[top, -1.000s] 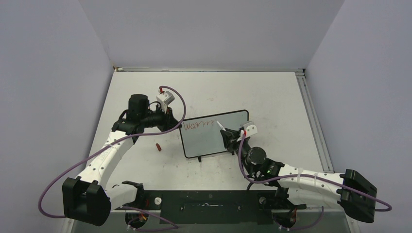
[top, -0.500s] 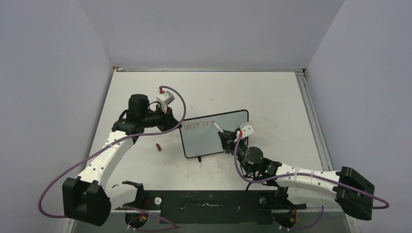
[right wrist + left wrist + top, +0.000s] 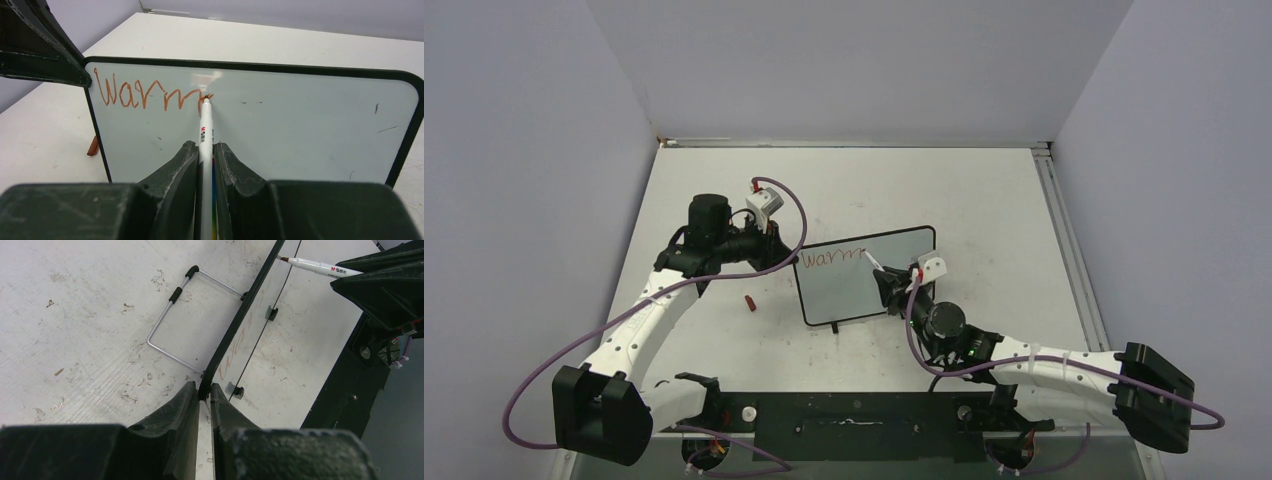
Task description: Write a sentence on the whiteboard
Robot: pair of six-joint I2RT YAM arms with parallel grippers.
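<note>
Left gripper [image 3: 202, 391]: jaws nearly closed, pinching the left edge of the whiteboard [image 3: 856, 294], which stands upright mid-table [image 3: 984, 200]. The sentence [image 3: 150, 93] reads "Warm" in orange. Right gripper [image 3: 204, 150]: clamped on a white marker [image 3: 205, 122], tip touching the last stroke.

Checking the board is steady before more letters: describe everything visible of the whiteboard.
The whiteboard is small and rectangular, a pale glossy face in a thin black rounded-corner frame, standing near upright on small black feet with a wire prop behind. The left gripper pinches its side edge. Orange letters, roughly "Warm", run along its top left, and the marker tip touches the last stroke. Dark specks dot the rest.
</note>
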